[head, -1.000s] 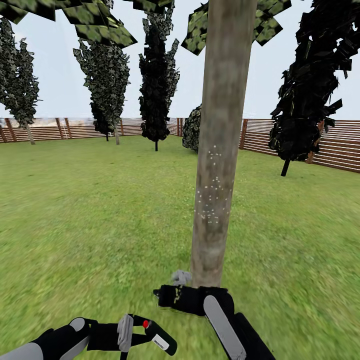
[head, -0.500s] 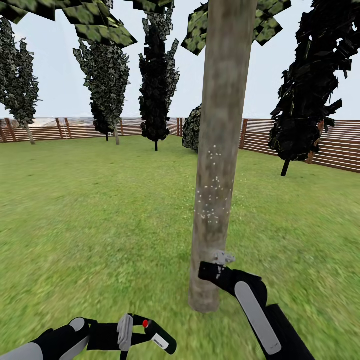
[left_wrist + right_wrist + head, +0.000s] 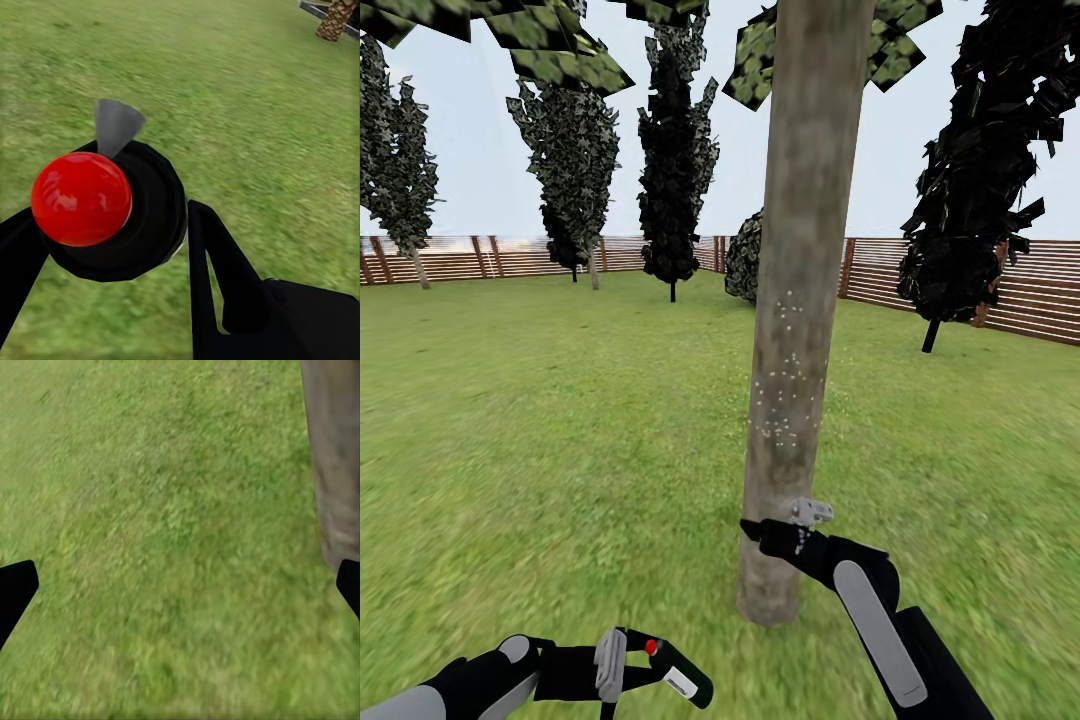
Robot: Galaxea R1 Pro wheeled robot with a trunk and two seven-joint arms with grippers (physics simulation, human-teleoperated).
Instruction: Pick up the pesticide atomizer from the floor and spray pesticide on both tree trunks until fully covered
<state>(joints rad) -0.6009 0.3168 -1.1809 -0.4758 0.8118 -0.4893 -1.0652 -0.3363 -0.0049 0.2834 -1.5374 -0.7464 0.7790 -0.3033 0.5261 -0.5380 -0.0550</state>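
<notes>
The left hand [image 3: 622, 665] is closed around the pesticide atomizer [image 3: 678, 673], held low over the grass. Ahead, the tree trunk [image 3: 800, 300] carries only a small patch of white specks, so most coverage seemingly remains. The right hand [image 3: 760, 528], spread wide and holding nothing, sits against the trunk's lower part.

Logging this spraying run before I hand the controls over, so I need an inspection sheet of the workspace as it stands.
Surface: green grass lawn, open and flat.
Job's things: tree trunk upright close ahead, with white specks on its middle stretch; pesticide atomizer, dark with a red knob, held in the left gripper.
Clutter: nothing seen.
Grippers: left gripper shut on the atomizer, low near the grass; right gripper open and empty, against the trunk's lower part in the head view.
Cables: nothing seen.
Surroundings: brown slatted wooden fence around the lawn; dark narrow trees along it; leaf canopy overhead.
</notes>
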